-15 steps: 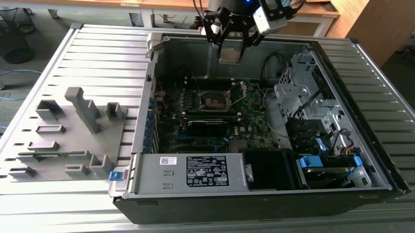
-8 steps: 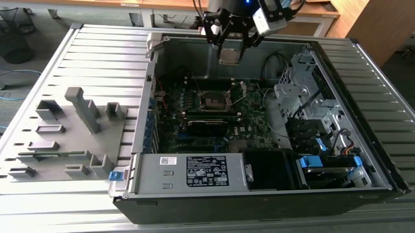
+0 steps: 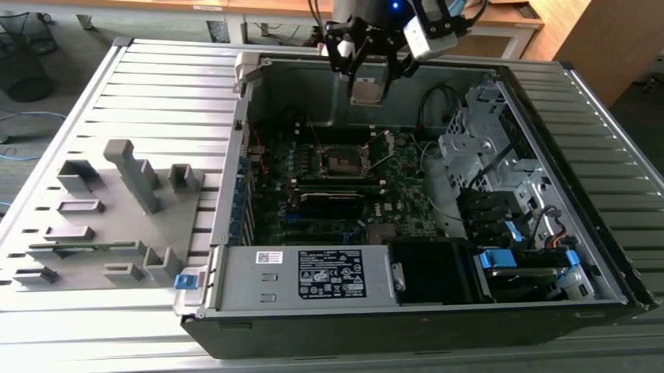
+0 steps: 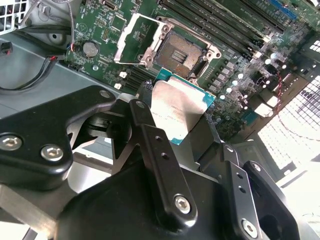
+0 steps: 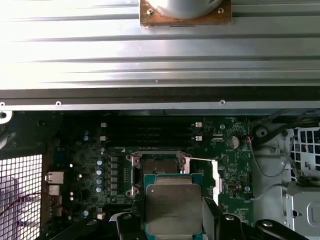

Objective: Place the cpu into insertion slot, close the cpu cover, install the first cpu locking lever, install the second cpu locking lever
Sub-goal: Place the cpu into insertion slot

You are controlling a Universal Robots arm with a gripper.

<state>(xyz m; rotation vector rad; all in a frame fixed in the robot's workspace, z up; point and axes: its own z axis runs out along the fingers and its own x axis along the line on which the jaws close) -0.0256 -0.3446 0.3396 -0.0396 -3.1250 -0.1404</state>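
Currently pincer (image 3: pixel 365 87) clamps the cpu (image 4: pixel 177 107) by opposite edges above the case (image 3: pixel 415 330); insertion slot (image 3: pixel 343 161) at its 6 o'clock in the exterior view. Light, stiff, slick chip; edge grip suits, underside probably fragile.

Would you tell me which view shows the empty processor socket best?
The second wrist view: the socket lies bare. In the first wrist view the chip hides part of it; the exterior view shows it from afar.

Ribbed grey table (image 3: pixel 155 85); wooden cabinet (image 3: pixel 596 39) behind; wire bin (image 3: pixel 21 58).
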